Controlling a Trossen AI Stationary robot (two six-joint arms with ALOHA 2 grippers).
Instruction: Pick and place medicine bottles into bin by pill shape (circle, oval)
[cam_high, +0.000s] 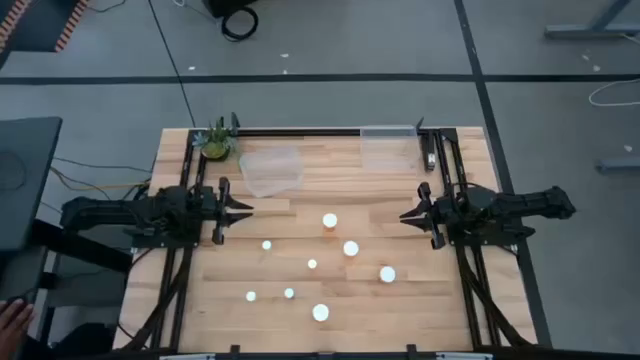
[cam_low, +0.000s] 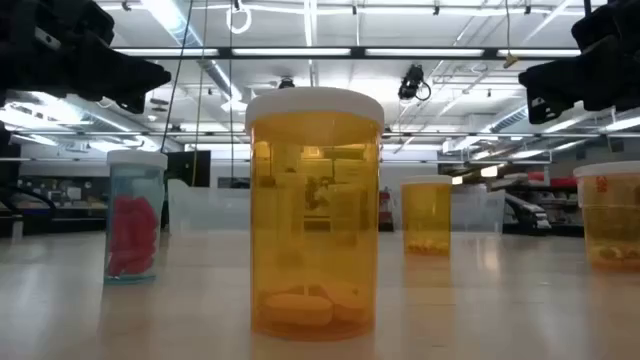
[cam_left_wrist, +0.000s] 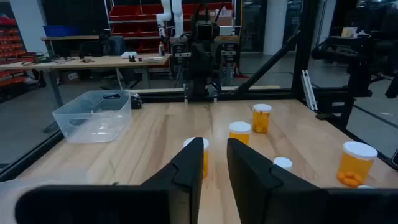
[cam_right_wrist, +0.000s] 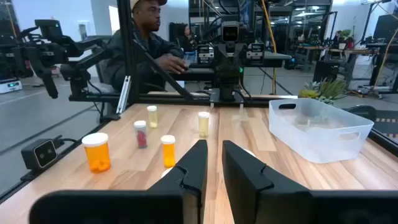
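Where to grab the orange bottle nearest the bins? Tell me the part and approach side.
Likely best is the cylindrical body just under the white cap of that orange bottle, coming from above with fingers straddling it. It stands upright and apart from the other bottles. The left gripper and right gripper both hover open nearby.

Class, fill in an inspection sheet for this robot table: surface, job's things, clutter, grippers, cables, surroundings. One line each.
Surface: wooden table, pale planks.
Job's things: eight white-capped medicine bottles standing scattered on the near half; two clear bins at the far edge, one toward the left and one toward the right.
Clutter: a small potted plant at the far left corner.
Grippers: left gripper and right gripper both open, raised at the table's sides, holding nothing.
Cables: black cable coiled on the floor beyond the table.
Surroundings: a seated person beside the table; workbenches and shelves behind.
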